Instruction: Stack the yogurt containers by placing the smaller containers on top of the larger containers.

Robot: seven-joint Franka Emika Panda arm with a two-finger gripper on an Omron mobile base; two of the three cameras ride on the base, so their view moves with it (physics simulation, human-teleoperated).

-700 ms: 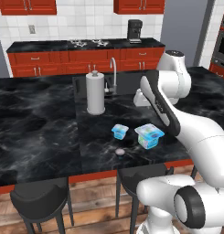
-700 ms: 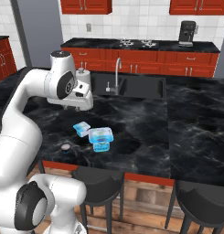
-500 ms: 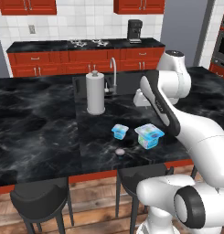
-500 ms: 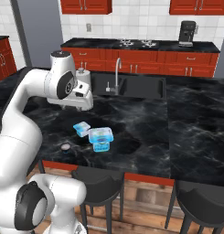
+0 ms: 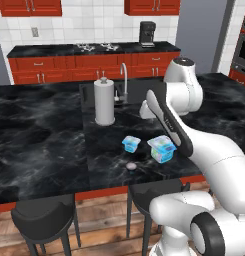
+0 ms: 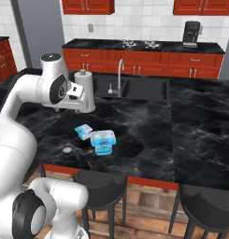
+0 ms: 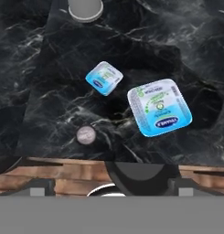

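While the gripper [image 6: 77,92] hangs high above the counter [image 5: 39,145], jaw state impossible to tell, a skewed descent could knock the small cup [image 7: 104,78] off the front edge, away from the large tub [image 7: 159,107] just beside it.

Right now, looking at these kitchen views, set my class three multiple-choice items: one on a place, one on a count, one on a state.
1. Where is the small cup?
A. on top of the tub
B. on the counter beside the tub
C. in the sink

2. How many yogurt containers are on the counter?
A. one
B. two
C. four

3. What state is the tub in?
A. lidded, nothing on it
B. open, lid off
C. tipped on its side

Answers:
1 B, the hand view shows counter between cup and tub.
2 B, one cup and one tub.
3 A, its printed lid faces up, bare.
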